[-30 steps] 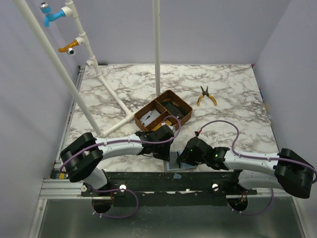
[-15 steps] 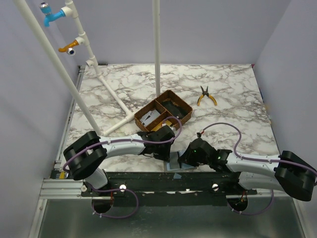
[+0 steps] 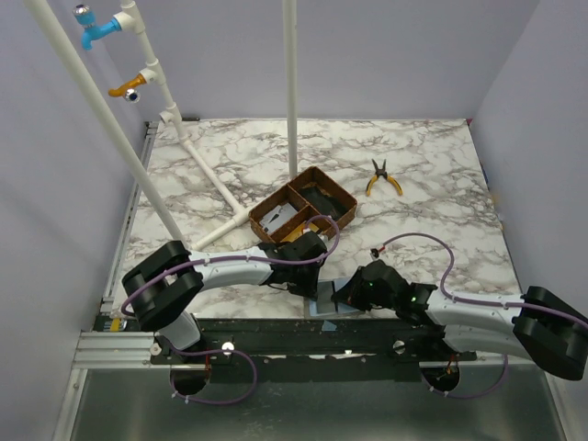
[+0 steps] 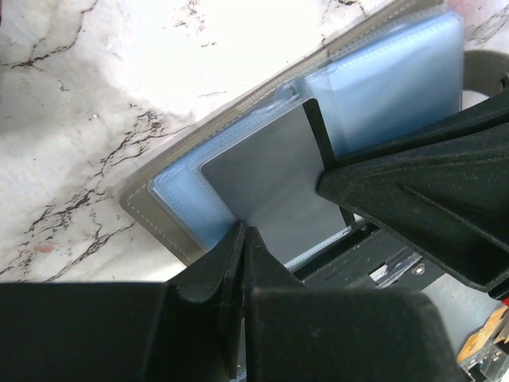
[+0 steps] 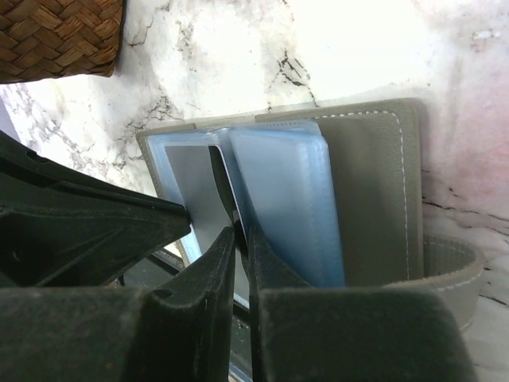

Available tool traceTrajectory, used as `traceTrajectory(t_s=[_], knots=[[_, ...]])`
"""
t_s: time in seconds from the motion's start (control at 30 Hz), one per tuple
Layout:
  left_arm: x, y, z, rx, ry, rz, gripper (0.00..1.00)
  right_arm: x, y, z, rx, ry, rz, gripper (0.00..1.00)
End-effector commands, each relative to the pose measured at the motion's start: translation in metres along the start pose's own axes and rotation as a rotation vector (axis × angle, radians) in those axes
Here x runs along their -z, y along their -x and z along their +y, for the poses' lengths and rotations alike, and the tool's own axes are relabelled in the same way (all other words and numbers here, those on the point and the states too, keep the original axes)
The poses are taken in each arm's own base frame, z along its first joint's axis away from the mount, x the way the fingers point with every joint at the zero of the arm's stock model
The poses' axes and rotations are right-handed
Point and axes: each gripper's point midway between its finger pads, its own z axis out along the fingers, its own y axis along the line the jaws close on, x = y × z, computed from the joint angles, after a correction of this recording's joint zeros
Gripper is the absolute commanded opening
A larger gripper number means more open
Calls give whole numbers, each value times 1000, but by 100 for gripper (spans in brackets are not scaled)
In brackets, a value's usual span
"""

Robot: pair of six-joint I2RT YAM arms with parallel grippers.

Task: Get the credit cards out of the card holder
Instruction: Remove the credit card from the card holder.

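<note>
Grey card (image 5: pixel 195 183) pinched by the almost-closed right claw (image 5: pixel 241 232).

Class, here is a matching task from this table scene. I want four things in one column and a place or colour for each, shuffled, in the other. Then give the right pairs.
Column one:
1 pliers
2 tray
3 card holder
4 tap

Column two:
A lying open at the near edge of the table
B blue, high on the white pipe
C yellow handles
D brown, mid-table

Pairs: 1-C; 2-D; 3-A; 4-B
</note>
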Motion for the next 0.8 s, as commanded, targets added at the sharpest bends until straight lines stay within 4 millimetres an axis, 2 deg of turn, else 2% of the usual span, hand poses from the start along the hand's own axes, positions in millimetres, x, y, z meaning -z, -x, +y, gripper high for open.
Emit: traceTrajectory(t_s=[0.0, 0.07, 0.47, 0.77], knots=[[-9, -7, 10, 13, 46, 23, 4, 3, -6, -5, -32, 19, 21, 10], [-9, -10, 15, 21, 67, 31, 0, 5, -4, -7, -45, 24, 10, 8], [-11, -19, 32, 42, 140, 57, 0, 8, 0, -20, -69, 22, -30, 5], [-11, -23, 43, 66, 180, 63, 0, 8, 0, -28, -80, 8, -39, 11]])
